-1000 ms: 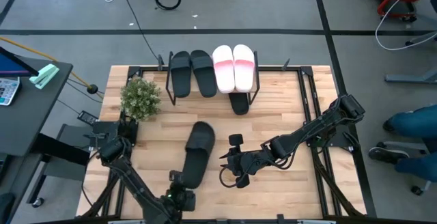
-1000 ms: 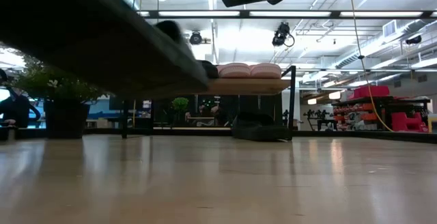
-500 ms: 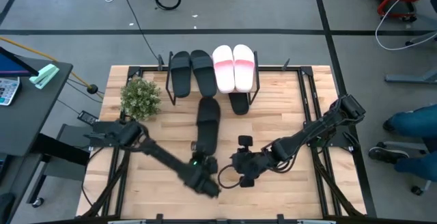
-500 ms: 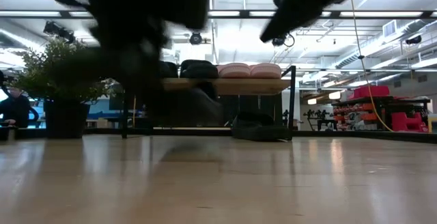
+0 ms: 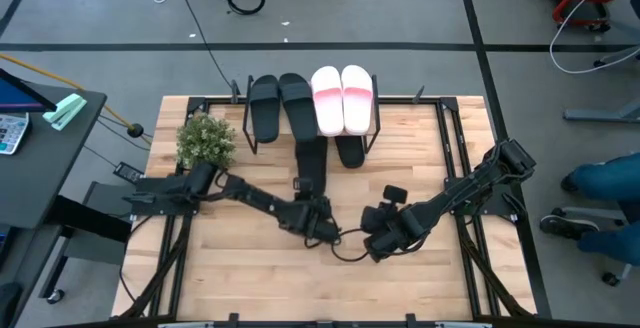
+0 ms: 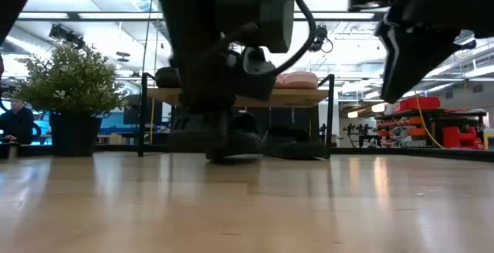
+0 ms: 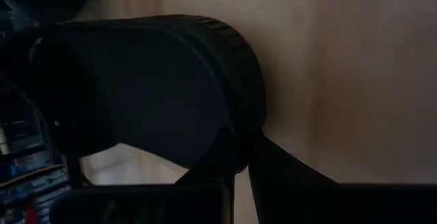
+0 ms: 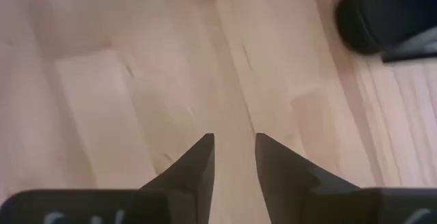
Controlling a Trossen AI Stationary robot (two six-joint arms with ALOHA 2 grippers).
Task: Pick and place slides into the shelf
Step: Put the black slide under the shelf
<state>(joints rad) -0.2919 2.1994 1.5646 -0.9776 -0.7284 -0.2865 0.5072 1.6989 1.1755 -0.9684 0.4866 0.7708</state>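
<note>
The shelf (image 5: 378, 128) stands at the table's far edge with two black slides (image 5: 280, 106) and two pink-and-white slides (image 5: 343, 98) on its top board. Another black slide (image 5: 350, 152) lies under it. My left gripper (image 5: 322, 223) is shut on a further black slide (image 5: 309, 168), which lies lengthwise with its far end at the shelf's front. My right gripper (image 5: 374, 242) hovers beside it toward the table's right, open by a narrow gap (image 8: 233, 142) over bare wood, holding nothing. My left gripper holds the black slide by its near end (image 7: 232, 125), pinched between the two fingers (image 7: 287, 173). The fingers come from the table's left side, across the slide's length. The slide sits flat and low (image 6: 231, 143); whether its sole rests on the table I cannot tell.
A potted plant (image 5: 205, 140) stands left of the shelf on the table. The right wrist view shows a black slide (image 8: 389, 16) ahead of my right gripper. Bare wood lies toward the table's near edge (image 5: 300, 288). Floor cables and a person's legs lie beyond the table.
My left gripper has carried the black slide from near the table's near edge toward the shelf. The slide has turned from slanting to pointing straight at the shelf, its far end now at the shelf's front. My right gripper has drifted toward the table's right.
</note>
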